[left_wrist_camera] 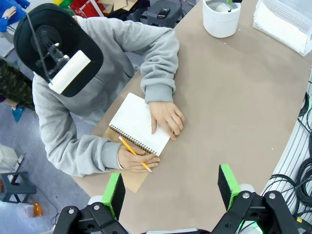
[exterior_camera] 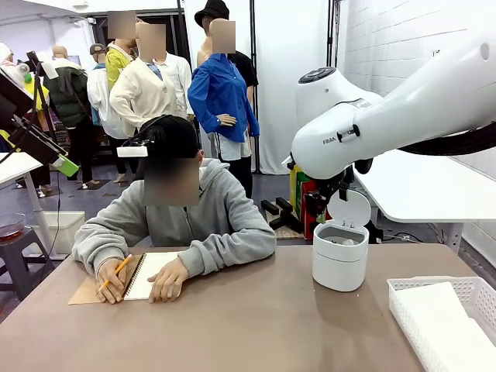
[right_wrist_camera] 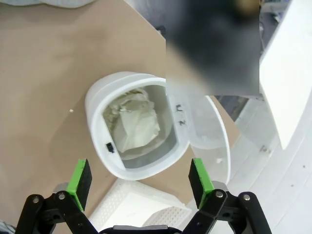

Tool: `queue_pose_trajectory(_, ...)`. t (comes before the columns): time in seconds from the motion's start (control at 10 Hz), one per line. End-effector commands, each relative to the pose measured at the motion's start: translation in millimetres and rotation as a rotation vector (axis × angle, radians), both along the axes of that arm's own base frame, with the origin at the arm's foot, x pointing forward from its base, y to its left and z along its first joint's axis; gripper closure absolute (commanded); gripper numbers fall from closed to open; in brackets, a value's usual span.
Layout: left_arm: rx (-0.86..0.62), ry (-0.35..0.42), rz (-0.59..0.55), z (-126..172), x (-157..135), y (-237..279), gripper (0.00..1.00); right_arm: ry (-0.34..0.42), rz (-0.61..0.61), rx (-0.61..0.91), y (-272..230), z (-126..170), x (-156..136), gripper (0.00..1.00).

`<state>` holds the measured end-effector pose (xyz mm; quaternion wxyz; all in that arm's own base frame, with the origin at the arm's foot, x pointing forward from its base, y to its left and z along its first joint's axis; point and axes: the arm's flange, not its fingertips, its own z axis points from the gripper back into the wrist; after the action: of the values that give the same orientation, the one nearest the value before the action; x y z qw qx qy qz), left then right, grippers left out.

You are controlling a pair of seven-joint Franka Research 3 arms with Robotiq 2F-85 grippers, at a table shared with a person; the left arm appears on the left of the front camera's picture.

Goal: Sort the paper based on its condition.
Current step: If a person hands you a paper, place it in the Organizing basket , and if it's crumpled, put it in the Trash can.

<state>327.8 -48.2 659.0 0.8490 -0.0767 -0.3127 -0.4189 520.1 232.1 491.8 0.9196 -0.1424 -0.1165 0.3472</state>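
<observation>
Paper (right_wrist_camera: 134,122) crumpled in bin (right_wrist_camera: 97,141) | basket (exterior_camera: 430,282) cut off | left pincer (left_wrist_camera: 170,187), right pincer (right_wrist_camera: 140,176) spread, empty

There were one person (exterior_camera: 209,221), one notebook (left_wrist_camera: 132,119), one pencil (left_wrist_camera: 127,146), one lidded bin (exterior_camera: 339,260), one basket (exterior_camera: 474,293) and one paper stack (exterior_camera: 440,316)

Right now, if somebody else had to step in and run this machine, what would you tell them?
Left gripper: open, empty, hanging above the table near the person.
Right gripper: open, empty, hanging above the white bin, whose lid is up.
Paper: crumpled paper lies inside the bin; flat sheets lie in the basket at the table's right front corner.
Done: those pieces appear sorted.
Left: the person is holding a pencil over the open notebook's cover; probably wait for the next sheet from there, then bin it or basket it.
</observation>
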Motion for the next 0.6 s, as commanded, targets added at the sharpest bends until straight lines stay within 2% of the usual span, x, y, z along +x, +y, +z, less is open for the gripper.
queue_pose_trajectory(0.0,0.001,0.000,0.001,-0.2,-0.3,0.1,0.00,0.032,0.032,0.154,-12.1,1.4,-13.4,0.00)
queue_pose_trajectory(0.1,0.001,0.000,0.001,-0.2,-0.3,0.1,0.00,0.000,0.000,0.000,0.0,0.0,0.0,0.00)
queue_pose_trajectory(0.3,0.001,0.000,0.001,-0.2,-0.3,0.1,0.00,0.000,0.000,0.000,0.0,0.0,0.0,0.00)
queue_pose_trajectory(0.4,0.001,0.000,0.001,-0.2,-0.3,0.1,0.00,0.012,0.010,0.050,0.1,2.5,-3.3,0.00)
queue_pose_trajectory(0.5,0.001,0.000,0.001,-0.2,-0.3,0.1,0.00,0.036,0.076,0.139,8.9,2.1,-14.2,0.00)
